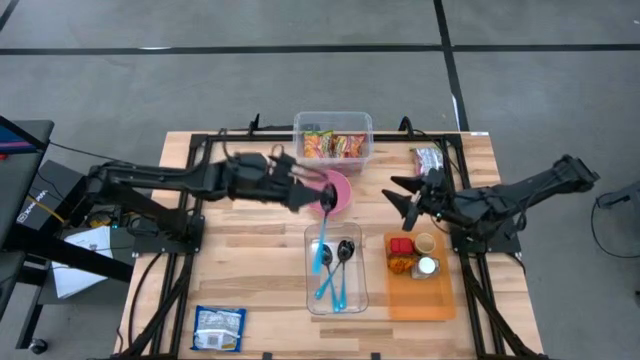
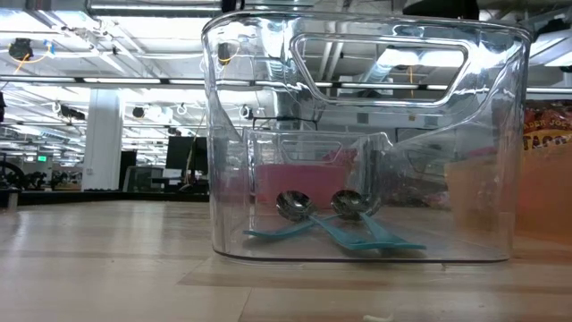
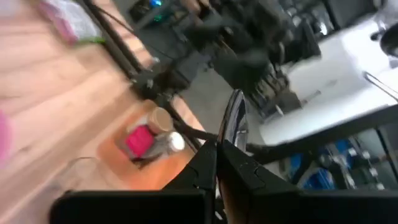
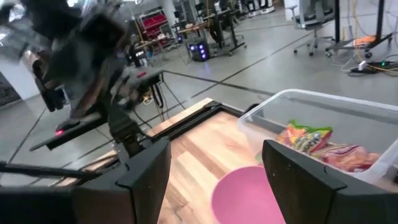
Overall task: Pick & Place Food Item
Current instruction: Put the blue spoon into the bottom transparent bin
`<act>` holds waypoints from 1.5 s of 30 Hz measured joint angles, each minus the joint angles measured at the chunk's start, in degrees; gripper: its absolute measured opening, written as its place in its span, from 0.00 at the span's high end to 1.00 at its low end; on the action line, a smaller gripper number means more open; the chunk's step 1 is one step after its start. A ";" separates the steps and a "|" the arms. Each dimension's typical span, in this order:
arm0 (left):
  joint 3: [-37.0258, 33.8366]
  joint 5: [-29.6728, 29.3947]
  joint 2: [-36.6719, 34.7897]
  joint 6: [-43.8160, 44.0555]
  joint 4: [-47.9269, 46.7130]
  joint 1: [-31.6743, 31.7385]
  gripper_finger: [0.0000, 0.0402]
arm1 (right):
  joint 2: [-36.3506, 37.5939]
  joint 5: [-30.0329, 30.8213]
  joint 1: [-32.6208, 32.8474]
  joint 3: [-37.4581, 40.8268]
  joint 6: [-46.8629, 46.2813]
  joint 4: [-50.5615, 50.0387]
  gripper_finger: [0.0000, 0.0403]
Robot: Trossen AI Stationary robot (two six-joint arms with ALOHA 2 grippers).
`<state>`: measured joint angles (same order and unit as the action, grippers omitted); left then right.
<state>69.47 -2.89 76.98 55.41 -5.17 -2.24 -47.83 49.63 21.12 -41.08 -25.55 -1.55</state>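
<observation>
My left gripper [image 1: 318, 196] is clamped on a metal spoon's [image 1: 328, 199] bowl end, handle hanging toward the clear container. It feels light and slippery. My right gripper [image 1: 400, 196] waits, fingers apart.

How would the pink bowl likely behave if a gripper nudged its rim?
The pink bowl looks like thin plastic, so probably light and apt to slide on the smooth wooden table. Its wide, low shape suggests it would skid or tip slightly rather than roll.
</observation>
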 joint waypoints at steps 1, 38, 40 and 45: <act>0.06 0.07 0.98 -0.37 1.22 -0.81 1.00 | 0.56 0.00 -0.34 -0.07 -0.01 -0.30 0.39; 0.13 -19.40 19.06 -10.43 -1.71 -12.11 1.00 | 4.37 -0.26 -2.88 -0.09 0.60 -4.08 0.39; 0.13 -19.55 19.77 -11.50 -2.36 -11.98 1.00 | 4.37 -0.26 -2.88 -0.09 0.59 -4.20 0.39; 0.16 -21.12 23.66 -14.48 -0.37 -13.47 1.00 | 4.37 -0.26 -2.88 -0.04 0.53 -4.85 0.39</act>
<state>69.64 -24.01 100.64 40.93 -5.55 -15.71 -43.46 49.36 18.24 -41.12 -25.02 -6.40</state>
